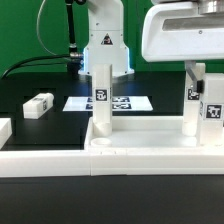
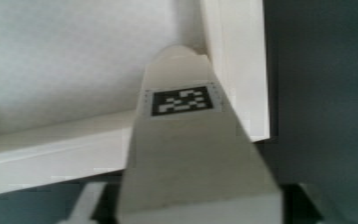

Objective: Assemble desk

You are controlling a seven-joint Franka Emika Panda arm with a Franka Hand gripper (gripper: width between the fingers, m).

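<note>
Gripper (image 2: pixel 199 205) straddles a leg (image 1: pixel 205 115) standing in the desktop (image 1: pixel 145 150), at its end on the exterior view's right; you can't tell whether it's clamped. Second leg (image 1: pixel 102 98) stands at the other end, a third beside the gripper; fourth leg (image 1: pixel 38 105) lies on the table (image 1: pixel 60 125) off that end.

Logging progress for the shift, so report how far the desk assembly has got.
Done: two legs stand upright in the desk top. In hand: the gripper sits over a third leg, upright at the exterior view's right corner; whether it is clamped is unclear. Left: a loose leg lies on the table, not yet fitted.
</note>
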